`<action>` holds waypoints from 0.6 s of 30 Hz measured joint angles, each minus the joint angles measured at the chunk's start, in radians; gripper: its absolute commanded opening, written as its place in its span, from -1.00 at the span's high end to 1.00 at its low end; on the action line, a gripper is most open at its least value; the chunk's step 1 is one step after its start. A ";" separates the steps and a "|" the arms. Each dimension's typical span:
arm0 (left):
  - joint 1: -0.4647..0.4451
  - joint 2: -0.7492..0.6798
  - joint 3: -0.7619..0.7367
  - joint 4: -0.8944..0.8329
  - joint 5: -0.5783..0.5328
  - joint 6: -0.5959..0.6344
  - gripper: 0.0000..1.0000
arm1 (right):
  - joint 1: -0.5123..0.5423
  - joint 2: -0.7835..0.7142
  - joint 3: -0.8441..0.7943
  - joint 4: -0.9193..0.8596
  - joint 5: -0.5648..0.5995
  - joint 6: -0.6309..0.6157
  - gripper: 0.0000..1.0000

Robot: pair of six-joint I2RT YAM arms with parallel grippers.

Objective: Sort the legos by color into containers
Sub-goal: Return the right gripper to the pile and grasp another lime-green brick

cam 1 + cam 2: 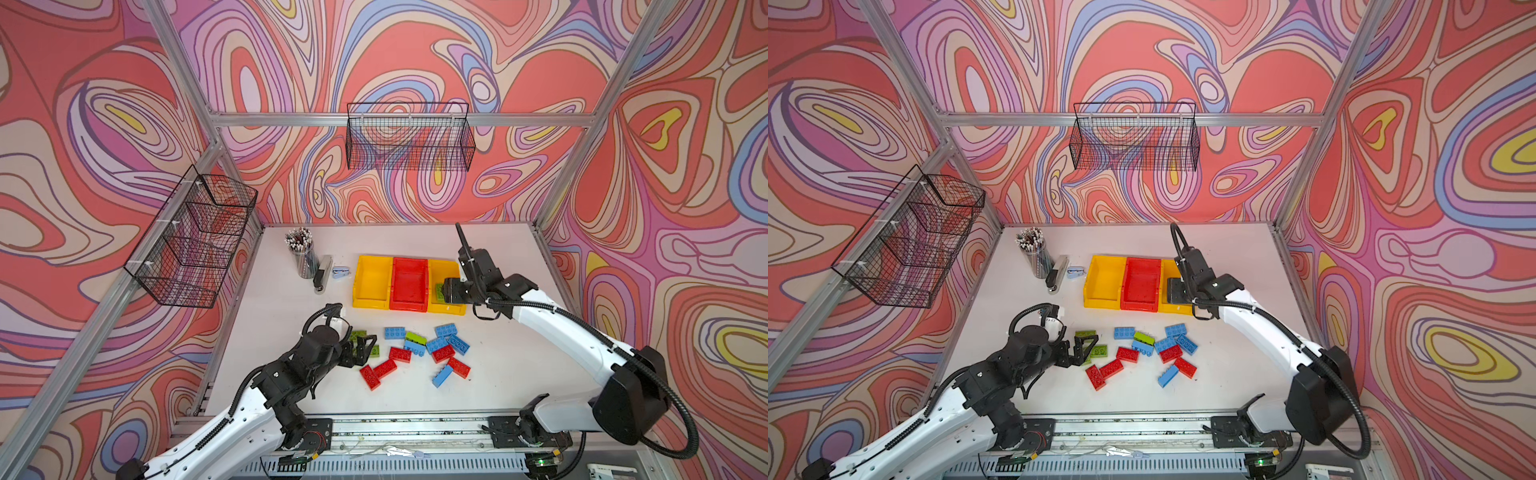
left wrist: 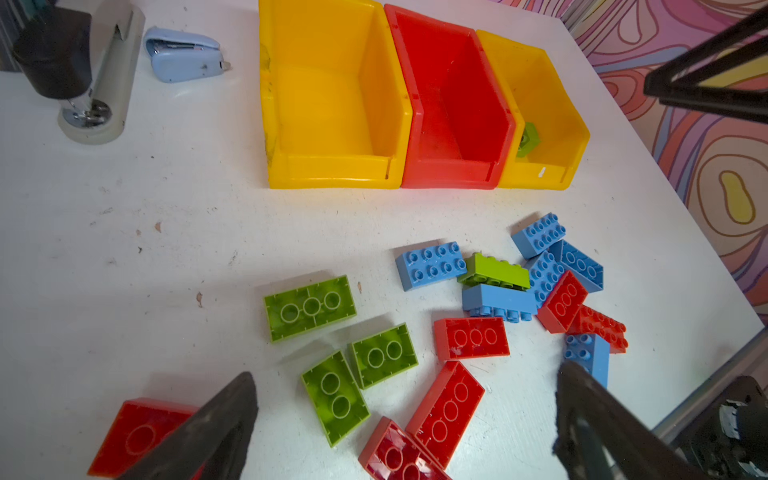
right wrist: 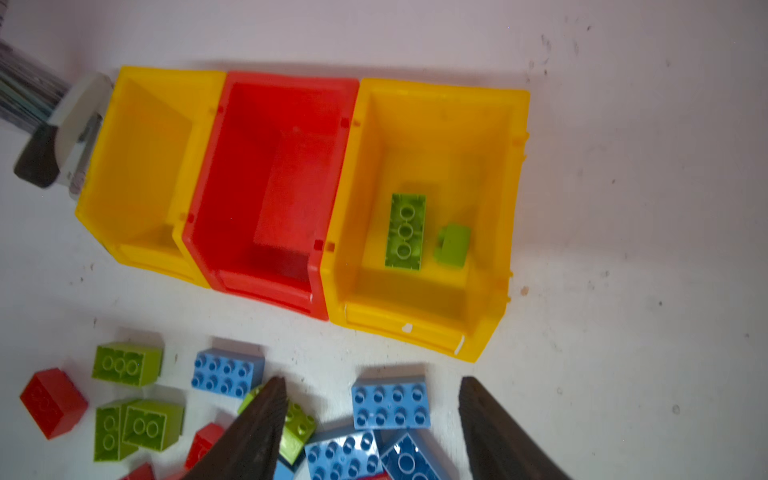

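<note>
Hovering over the right yellow bin (image 3: 440, 89), the right gripper (image 3: 372, 379) had its jaws apart with nothing between them. Two green legos, one long (image 3: 405, 230) and one small (image 3: 453, 245), lay on that bin's floor. The red bin (image 3: 291, 81) stood joined to it in the middle of the row, with the left yellow bin (image 3: 166, 74) at the other end.

Across the table (image 1: 519, 374), the left gripper (image 1: 365, 348) hung spread wide, gripping nothing, over three green legos (image 2: 309, 307) lying studs down at the pile's left edge. To their right, red legos (image 1: 384, 368) and blue legos (image 1: 395, 332) lay scattered in front of the bins, one more green lego (image 1: 415, 337) touching a blue one.

Left of the bins stood a cup of pens (image 1: 302, 255), a stapler (image 1: 323, 274) and a small blue stapler (image 1: 340, 272). Wire baskets (image 1: 409, 137) hung on the patterned walls.
</note>
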 measured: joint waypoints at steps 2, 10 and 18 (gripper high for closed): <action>0.000 -0.022 -0.013 -0.002 0.019 -0.012 -1.00 | 0.041 -0.031 -0.063 -0.008 0.000 0.024 -0.39; -0.031 -0.108 -0.054 -0.022 0.056 -0.065 -1.00 | 0.186 -0.046 -0.149 0.020 0.002 0.103 -0.38; -0.076 -0.164 -0.093 -0.053 0.045 -0.103 -1.00 | 0.292 0.132 -0.117 0.097 0.002 0.122 -0.28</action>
